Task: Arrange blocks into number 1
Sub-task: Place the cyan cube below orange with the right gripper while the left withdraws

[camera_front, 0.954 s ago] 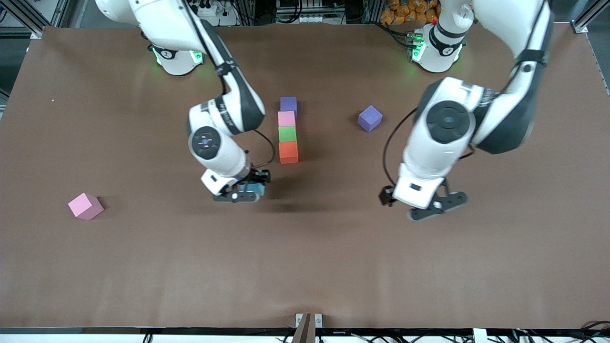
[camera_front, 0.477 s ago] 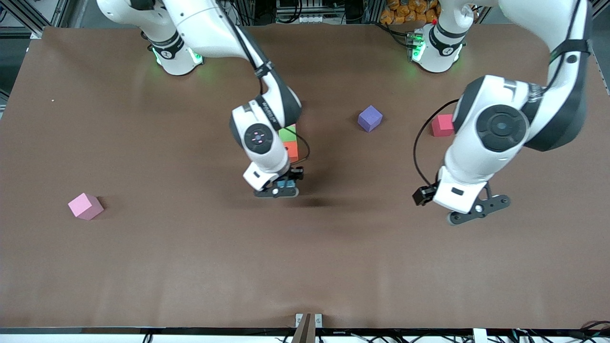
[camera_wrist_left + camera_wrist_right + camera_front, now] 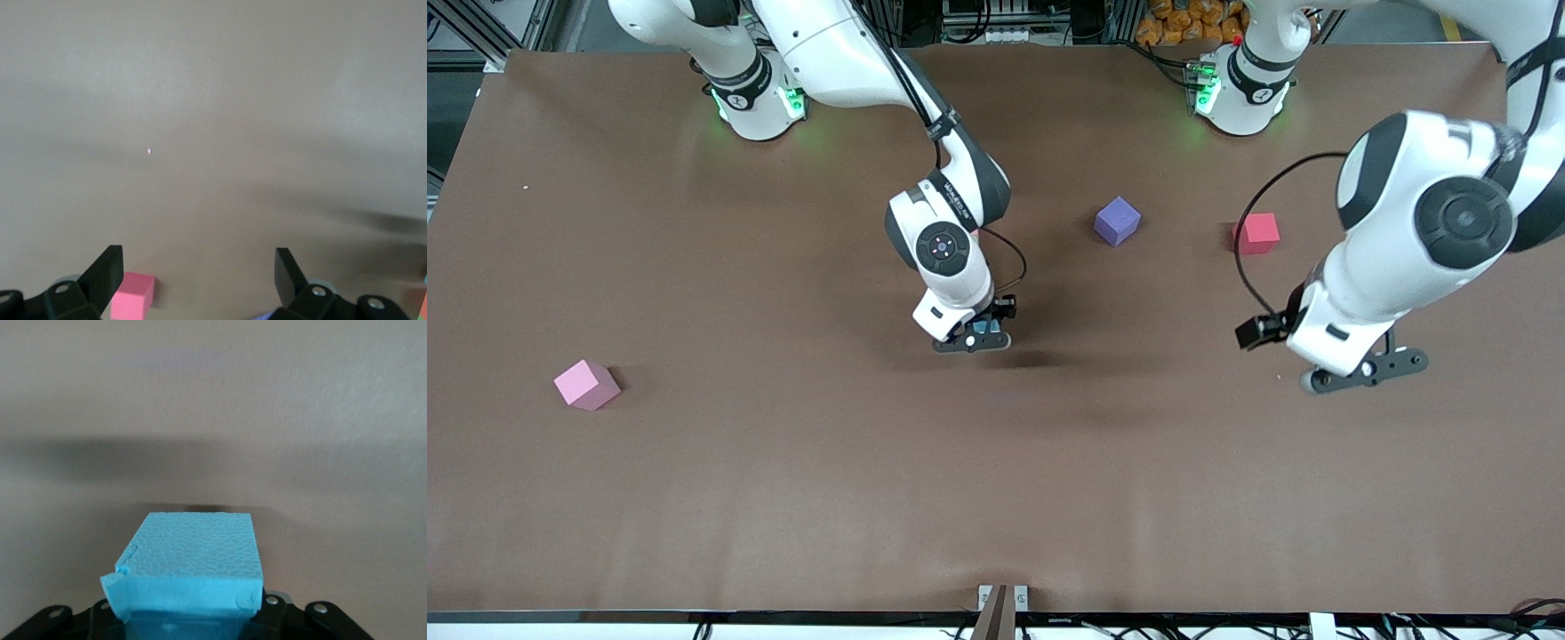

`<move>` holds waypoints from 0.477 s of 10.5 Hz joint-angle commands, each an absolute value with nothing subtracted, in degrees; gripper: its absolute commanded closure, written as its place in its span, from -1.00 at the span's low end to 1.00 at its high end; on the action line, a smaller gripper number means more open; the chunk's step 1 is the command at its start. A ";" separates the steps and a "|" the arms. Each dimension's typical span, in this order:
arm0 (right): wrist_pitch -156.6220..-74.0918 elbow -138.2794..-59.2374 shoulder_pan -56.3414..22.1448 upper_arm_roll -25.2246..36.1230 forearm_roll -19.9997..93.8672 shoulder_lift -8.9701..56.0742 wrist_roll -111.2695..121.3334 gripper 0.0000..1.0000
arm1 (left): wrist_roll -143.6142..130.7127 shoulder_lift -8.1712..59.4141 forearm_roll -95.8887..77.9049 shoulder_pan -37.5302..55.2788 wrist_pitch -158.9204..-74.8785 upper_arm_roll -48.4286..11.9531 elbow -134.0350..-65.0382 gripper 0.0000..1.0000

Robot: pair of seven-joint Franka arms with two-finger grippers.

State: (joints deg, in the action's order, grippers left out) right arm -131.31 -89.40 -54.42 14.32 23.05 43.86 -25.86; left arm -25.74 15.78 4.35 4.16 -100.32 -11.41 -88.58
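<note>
Front view: my right gripper (image 3: 976, 335) pinches the light blue block (image 3: 984, 327) over the table (image 3: 783, 489) at mid-width; my forearm hides any column. My left gripper (image 3: 1360, 372), spread empty, moves off to the right, high above the table. Next, I judge: lower it flush, squarely in line.

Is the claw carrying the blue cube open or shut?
Shut: the right gripper clamps the light blue cube between its fingers.
</note>
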 commanded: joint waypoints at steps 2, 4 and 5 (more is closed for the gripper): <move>-134.56 -96.84 -54.32 13.18 23.99 40.53 -25.31 -0.21 | -17.68 6.60 -1.13 4.22 -100.46 -6.17 -95.89 -1.00; -134.56 -98.95 -54.05 13.18 23.99 38.77 -25.23 -0.22 | -15.66 6.06 -1.84 3.61 -100.37 -4.93 -95.19 -1.00; -134.47 -99.49 -53.88 13.10 23.99 38.32 -25.22 -0.22 | -13.82 6.24 -2.02 3.60 -100.37 -3.88 -94.92 -1.00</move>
State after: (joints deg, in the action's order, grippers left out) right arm -134.08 -95.68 -54.34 13.62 23.34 41.56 -25.86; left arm -16.81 7.20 -0.18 3.86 -100.28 -4.97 -93.79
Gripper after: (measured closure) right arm 0.388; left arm 0.000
